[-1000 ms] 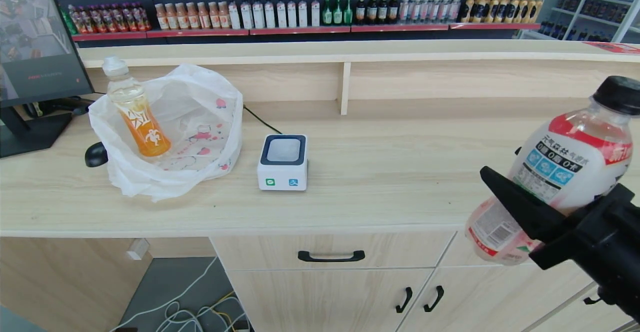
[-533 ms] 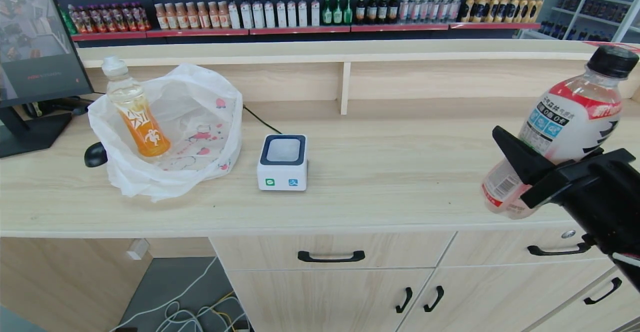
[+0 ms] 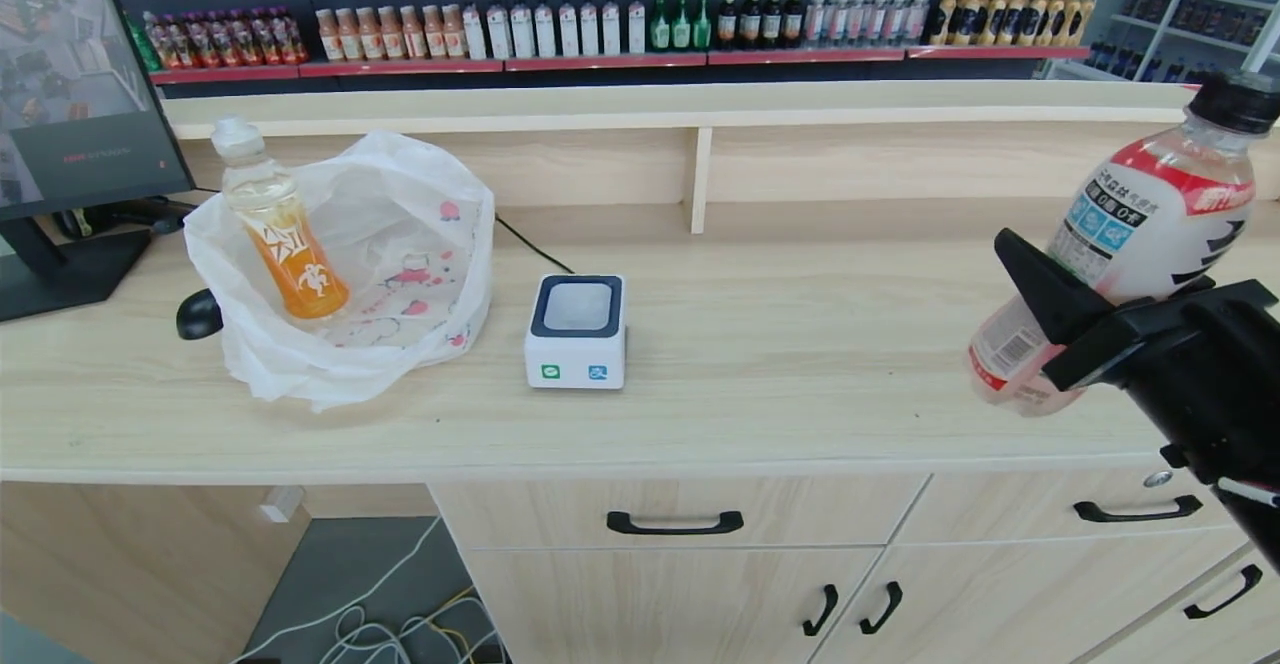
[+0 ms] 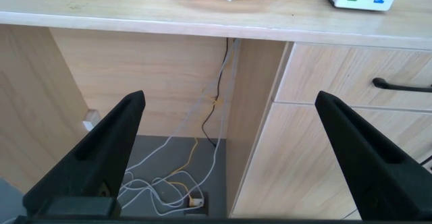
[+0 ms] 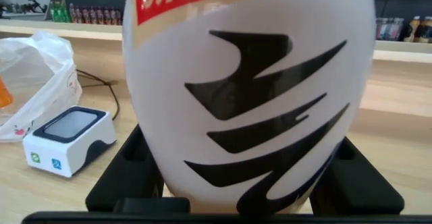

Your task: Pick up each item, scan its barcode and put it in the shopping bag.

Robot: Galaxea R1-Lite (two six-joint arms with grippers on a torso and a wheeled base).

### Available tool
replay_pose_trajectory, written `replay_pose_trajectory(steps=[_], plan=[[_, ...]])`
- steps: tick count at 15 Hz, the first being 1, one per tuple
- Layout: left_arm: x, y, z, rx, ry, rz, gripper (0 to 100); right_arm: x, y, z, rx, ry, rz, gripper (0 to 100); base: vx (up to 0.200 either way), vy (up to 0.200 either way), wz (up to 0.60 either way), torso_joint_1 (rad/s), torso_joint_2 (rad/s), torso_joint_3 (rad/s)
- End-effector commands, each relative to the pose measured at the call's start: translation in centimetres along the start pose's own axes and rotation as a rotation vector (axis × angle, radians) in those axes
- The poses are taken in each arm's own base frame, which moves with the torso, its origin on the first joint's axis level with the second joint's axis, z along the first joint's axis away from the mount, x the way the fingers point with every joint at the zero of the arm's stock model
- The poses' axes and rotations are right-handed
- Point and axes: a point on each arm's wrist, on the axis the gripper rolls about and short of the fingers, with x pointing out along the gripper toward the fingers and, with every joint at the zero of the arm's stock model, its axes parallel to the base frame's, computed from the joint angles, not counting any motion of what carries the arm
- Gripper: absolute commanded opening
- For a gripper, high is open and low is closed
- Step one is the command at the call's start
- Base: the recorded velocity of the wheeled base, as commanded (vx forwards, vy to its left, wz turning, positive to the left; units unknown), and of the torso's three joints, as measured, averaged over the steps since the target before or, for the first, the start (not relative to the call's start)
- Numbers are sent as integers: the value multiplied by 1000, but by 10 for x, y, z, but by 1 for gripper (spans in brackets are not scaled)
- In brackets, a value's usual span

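At counter's R end, over front edge | R gripper (image 3: pixel 1130 279) clamped on white bottle (image 3: pixel 1150 214), tilted | L gripper (image 4: pixel 229 97) fingers apart, just off counter's front edge | risk: scanner (image 3: pixel 577 332) well apart, barcode may face away = no read; tilted bottle could slip; shopping bag (image 3: pixel 440 244) rim floppy

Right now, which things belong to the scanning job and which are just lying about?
Job: white bottle in the right gripper, scanner, shopping bag, orange bottle inside it.
Lying about: monitor, mouse, shelved drinks at the back.
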Motion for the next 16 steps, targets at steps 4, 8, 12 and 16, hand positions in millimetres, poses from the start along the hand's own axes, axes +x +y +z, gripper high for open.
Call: replay_pose_trajectory(steps=[4, 8, 12, 16], plan=[[0, 0, 0, -5, 0, 0, 100, 23, 4, -5, 36, -12, -24, 0, 0, 200, 0, 10, 10, 1], [0, 0, 0, -5, 0, 1, 100, 25, 1, -7, 30, -6, -40, 0, 0, 200, 0, 1, 5, 1], [0, 0, 0, -5, 0, 0, 100, 28, 1, -5, 25, -13, -77, 0, 0, 200, 0, 4, 1, 2], [0, 0, 0, -5, 0, 0, 100, 30, 1, -8, -3, -3, -76, 0, 0, 200, 0, 5, 5, 1]])
